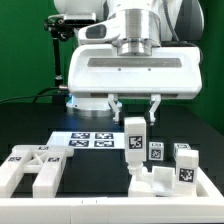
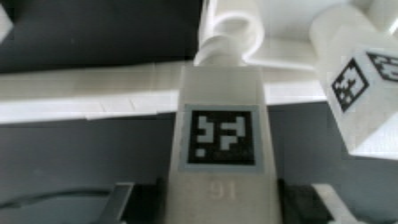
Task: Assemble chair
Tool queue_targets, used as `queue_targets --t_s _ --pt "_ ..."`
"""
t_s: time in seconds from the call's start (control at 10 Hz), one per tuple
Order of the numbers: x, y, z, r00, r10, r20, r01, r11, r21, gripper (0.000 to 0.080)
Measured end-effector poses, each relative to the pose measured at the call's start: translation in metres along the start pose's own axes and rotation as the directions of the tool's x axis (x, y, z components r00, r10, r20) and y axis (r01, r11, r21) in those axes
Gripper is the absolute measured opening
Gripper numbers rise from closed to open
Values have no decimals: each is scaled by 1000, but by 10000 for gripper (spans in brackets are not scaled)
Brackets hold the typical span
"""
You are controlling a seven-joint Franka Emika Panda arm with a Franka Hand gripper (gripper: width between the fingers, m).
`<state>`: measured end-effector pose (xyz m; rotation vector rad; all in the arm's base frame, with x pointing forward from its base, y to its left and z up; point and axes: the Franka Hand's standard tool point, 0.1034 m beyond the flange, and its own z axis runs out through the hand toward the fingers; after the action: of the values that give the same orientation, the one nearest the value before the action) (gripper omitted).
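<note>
Gripping check: the gripper [image 1: 136, 116] is partly closed. In the wrist view its fingers [image 2: 128, 196] sit against both sides of the upright chair piece [image 1: 134, 142], with the tag face showing. The piece stands near the table's [image 1: 95, 178] front edge, toward the exterior view's right. Its lower end meets a low chair block [image 1: 152, 183]; cannot tell whether it is seated. Two smaller tagged pieces [image 1: 185, 165] stand just beside it, nearer the right corner. The flat chair parts [image 1: 30, 172] lie at the front left corner. The marker board [image 1: 88, 140] lies mid-table. The border rail [image 1: 100, 210] runs along the front edge.
</note>
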<state>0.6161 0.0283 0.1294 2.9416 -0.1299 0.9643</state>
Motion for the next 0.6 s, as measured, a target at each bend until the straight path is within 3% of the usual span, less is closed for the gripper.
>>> queue_targets --t_s 0.1,0.2,0.3,0.6 --pt "-4 5 1 997 -10 -71 8 1000 -20 287" --pt "-20 3 9 1000 -5 22 5 1000 -9 287" --pt "-14 2 6 1000 -11 4 11 1000 -8 287" --pt "-24 -15 12 999 -32 23 32 999 2 287"
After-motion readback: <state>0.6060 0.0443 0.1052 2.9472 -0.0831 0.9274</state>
